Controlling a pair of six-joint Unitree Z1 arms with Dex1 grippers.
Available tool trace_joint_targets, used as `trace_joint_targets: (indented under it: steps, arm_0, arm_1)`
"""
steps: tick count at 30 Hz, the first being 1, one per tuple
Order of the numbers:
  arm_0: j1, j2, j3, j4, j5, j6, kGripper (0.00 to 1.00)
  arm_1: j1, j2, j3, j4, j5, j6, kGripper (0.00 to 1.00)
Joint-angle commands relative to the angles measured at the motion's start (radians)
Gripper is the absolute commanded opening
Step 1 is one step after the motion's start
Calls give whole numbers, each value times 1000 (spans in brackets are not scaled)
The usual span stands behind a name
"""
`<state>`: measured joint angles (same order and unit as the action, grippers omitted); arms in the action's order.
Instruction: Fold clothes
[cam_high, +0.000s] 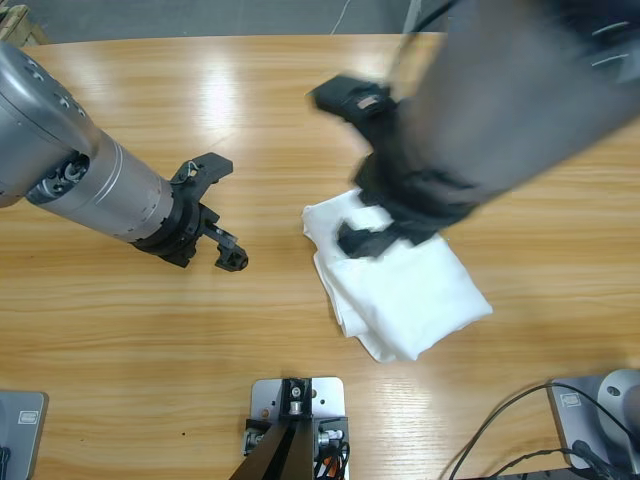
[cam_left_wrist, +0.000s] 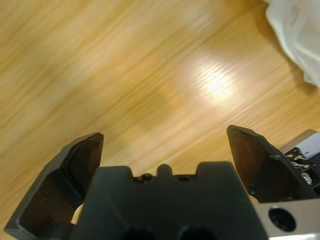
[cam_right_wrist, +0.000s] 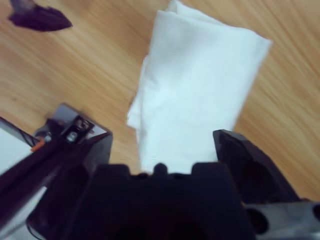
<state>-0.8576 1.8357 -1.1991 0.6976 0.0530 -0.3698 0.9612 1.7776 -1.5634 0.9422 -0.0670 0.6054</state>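
Looks basically done: the T-shirt (cam_high: 410, 290) sits as a compact folded bundle on the table (cam_high: 150, 350). The left gripper (cam_high: 212, 213) is spread wide over bare wood, and the right gripper (cam_high: 372, 228) hangs over the cloth, jaws apart, holding nothing. Maybe 1 tidy-up left.

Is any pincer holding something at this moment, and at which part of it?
Nothing is held. The left pincer is open over bare table. The right pincer is open above the folded T-shirt, with no cloth between its jaws.

A long wooden table (cam_high: 150, 330) with black cables (cam_high: 500, 425) near one corner.
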Motion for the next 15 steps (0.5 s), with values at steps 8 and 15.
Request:
trace_joint_targets:
  steps: [8, 15]
  arm_0:
    - [-62, 170, -504, 225, -38, 141, 0]
    - [-92, 350, -605, 223, -81, 42, 0]
  arm_1:
    - [-163, -287, 585, -335, 177, -108, 0]
    - [-172, -336, 851, -599, 177, -68, 0]
